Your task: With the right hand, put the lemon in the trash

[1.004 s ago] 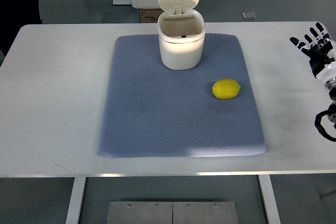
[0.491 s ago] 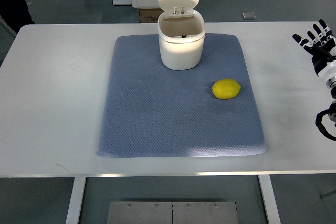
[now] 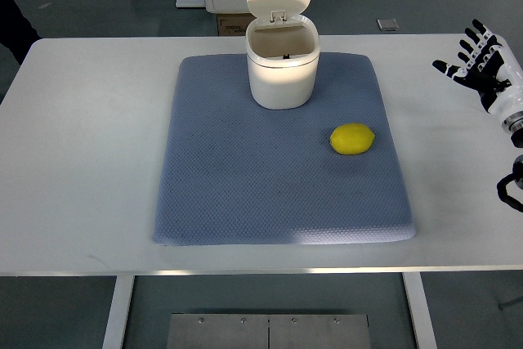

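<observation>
Top view: right hand (image 3: 482, 67) at far right edge, fingers spread and empty, shifted slightly leftward since a moment ago. Lemon (image 3: 352, 139) untouched on right side of blue mat (image 3: 245, 185), near open trash bin (image 3: 283, 59). Reach probably just beginning.
</observation>
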`<state>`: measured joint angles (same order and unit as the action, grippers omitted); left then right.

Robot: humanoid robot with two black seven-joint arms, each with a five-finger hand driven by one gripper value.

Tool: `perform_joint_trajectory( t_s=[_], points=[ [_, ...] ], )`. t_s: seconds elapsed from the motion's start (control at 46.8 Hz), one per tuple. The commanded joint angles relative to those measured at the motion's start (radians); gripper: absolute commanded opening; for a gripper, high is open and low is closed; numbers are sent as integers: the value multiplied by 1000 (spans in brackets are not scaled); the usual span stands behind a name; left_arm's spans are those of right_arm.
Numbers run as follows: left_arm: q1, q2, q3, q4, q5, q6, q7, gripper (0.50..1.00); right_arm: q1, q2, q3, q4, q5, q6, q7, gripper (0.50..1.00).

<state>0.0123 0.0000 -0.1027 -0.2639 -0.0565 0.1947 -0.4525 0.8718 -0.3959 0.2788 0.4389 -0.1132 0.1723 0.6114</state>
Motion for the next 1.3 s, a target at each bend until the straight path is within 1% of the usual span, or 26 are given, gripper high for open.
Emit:
perform_joint_trajectory(
  t_s=[0.0, 0.085, 0.171, 0.278, 0.62, 0.748, 0.897, 1.132, 1.282],
  points=[
    [0, 0, 0, 0, 0, 0, 0, 1000, 4, -24, -21, 0, 0, 0, -1, 1000],
    [0, 0, 0, 0, 0, 0, 0, 1000, 7, -41, -20, 0, 0, 1, -1, 1000],
    [0, 0, 0, 0, 0, 0, 0, 1000, 10, -81, -23, 0, -2, 1, -1, 1000],
    [0, 0, 0, 0, 0, 0, 0, 1000, 9, -113, -15, 1, 0, 15, -1, 1000],
    [0, 0, 0, 0, 0, 0, 0, 1000, 4, -106, -18, 29, 1, 3, -1, 1000],
    [0, 0, 0, 0, 0, 0, 0, 1000, 7, -120, -67, 29, -32, -4, -1, 1000],
    [0, 0, 0, 0, 0, 0, 0, 1000, 10, -149, -162, 34, -115, -50, -1, 991],
    [0, 0, 0, 0, 0, 0, 0, 1000, 27, -189, -233, 93, -134, -65, -1, 989],
    [0, 0, 0, 0, 0, 0, 0, 1000, 79, -199, -296, 161, -171, -134, -1, 989]
  ],
)
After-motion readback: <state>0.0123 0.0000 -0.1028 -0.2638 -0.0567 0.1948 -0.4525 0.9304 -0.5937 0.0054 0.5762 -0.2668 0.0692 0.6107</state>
